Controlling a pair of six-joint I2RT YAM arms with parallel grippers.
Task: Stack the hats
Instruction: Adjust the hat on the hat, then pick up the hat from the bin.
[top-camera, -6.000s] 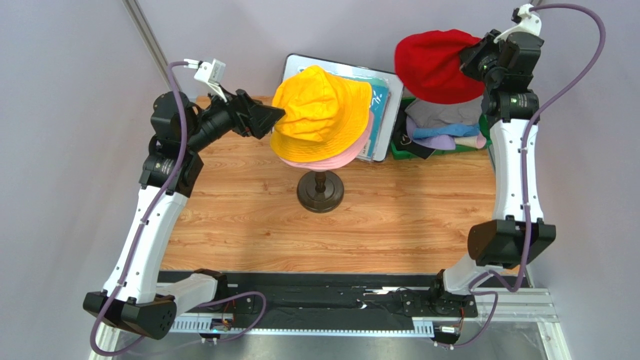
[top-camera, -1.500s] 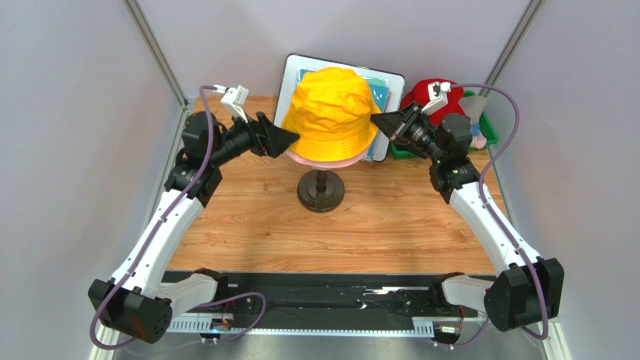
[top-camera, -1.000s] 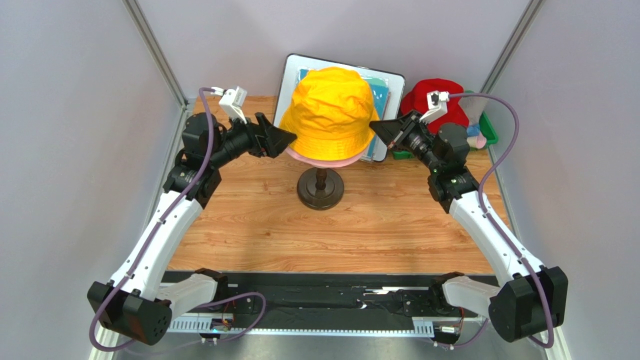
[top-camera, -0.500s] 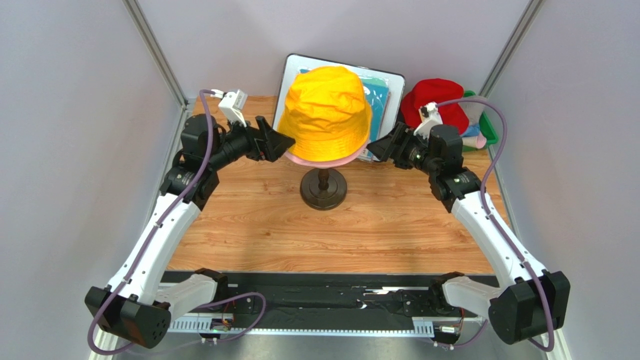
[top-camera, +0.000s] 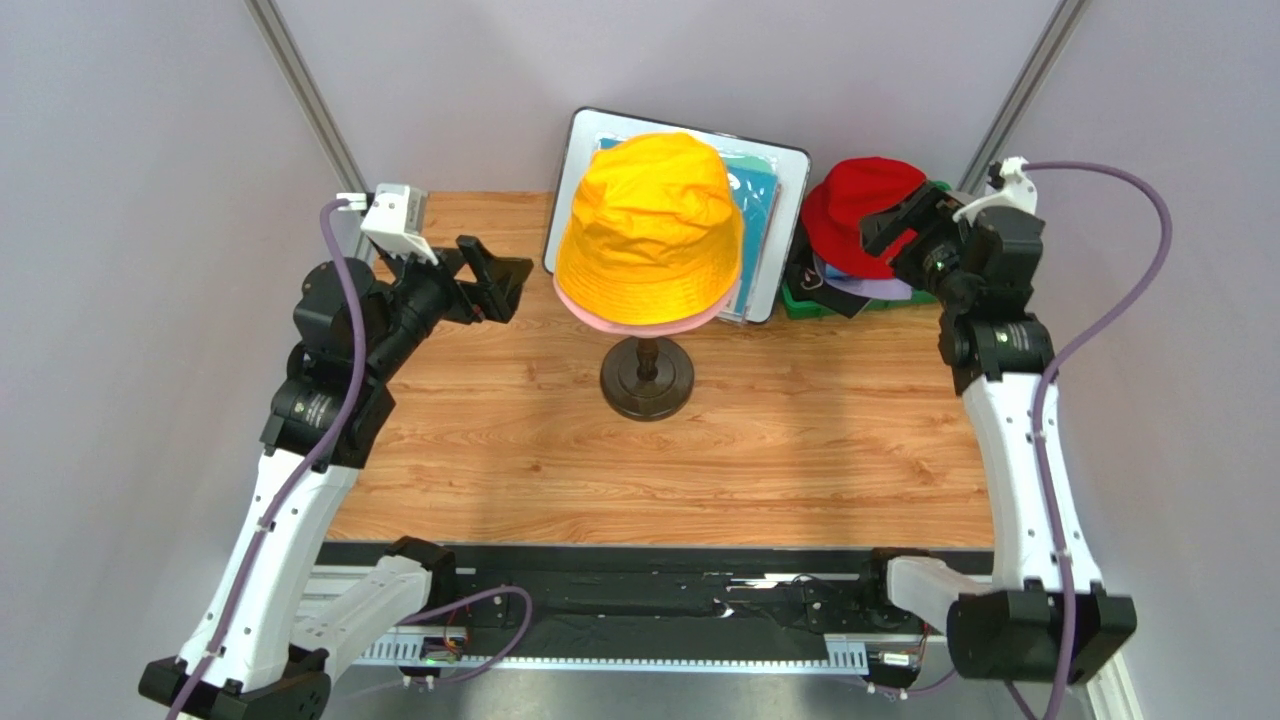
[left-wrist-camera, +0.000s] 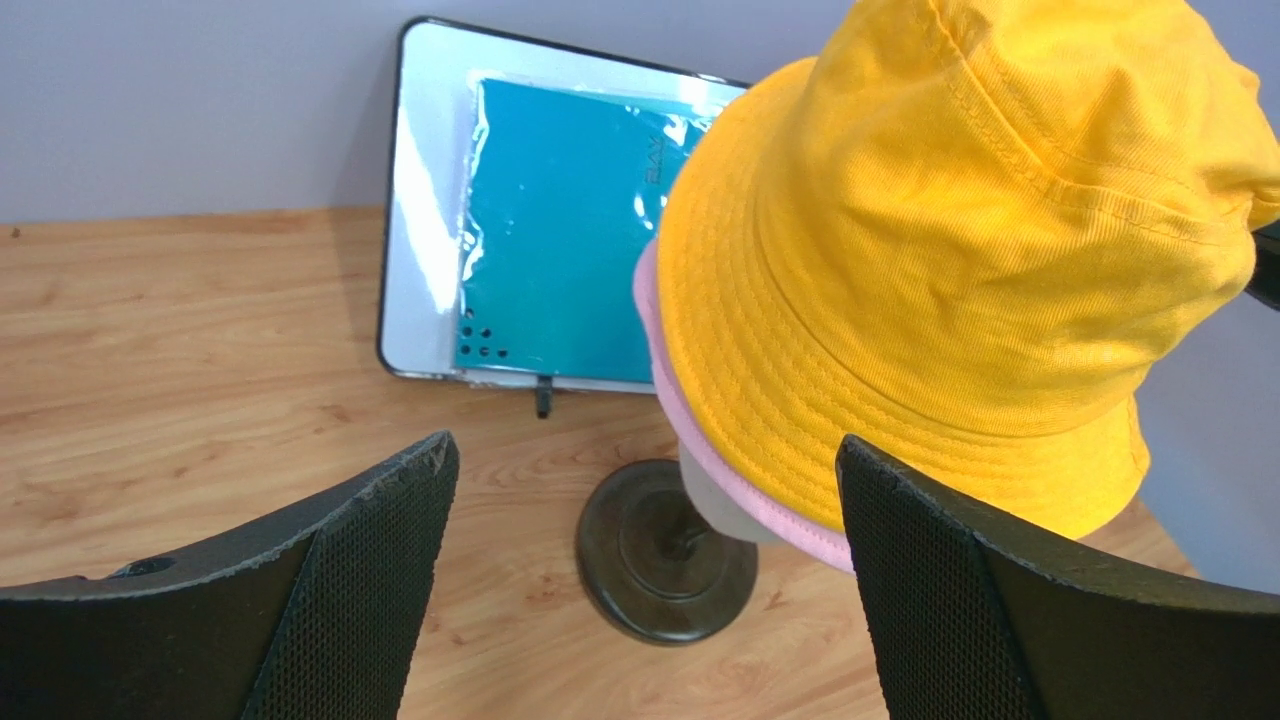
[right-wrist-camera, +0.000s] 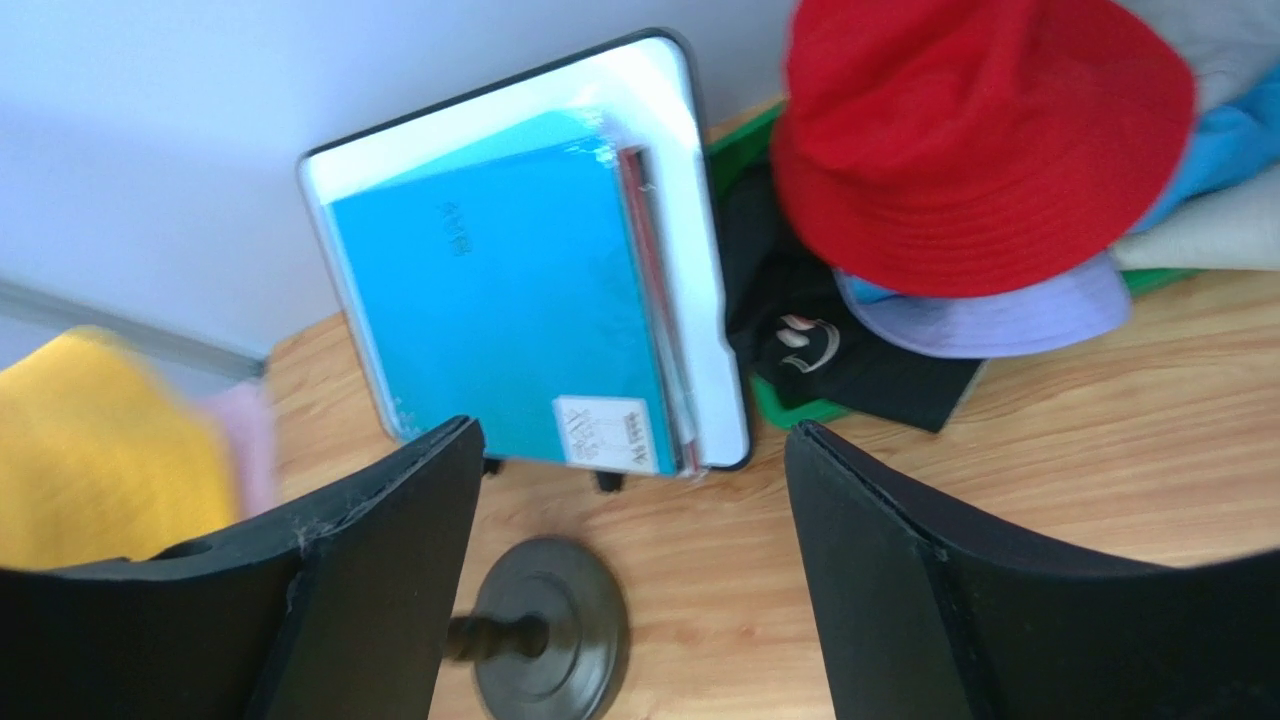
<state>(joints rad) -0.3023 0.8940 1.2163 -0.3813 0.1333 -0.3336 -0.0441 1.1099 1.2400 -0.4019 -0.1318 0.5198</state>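
Gap each side of orange-yellow hat (top-camera: 649, 225) near table (top-camera: 812, 435) far edge; L gripper (top-camera: 502, 279), R gripper (top-camera: 894, 225) wide open, empty.

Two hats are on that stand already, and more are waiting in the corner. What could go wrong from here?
1. The red cloth bucket hat tops a pile, with a lavender hat and a black hat right under it. The right arm's open jaws, hovering nearby, might pinch two at once.
2. The orange-yellow cloth bucket hat perches on a thin dark round-based stand. Pushing another hat on could tip it or drag the stack askew.
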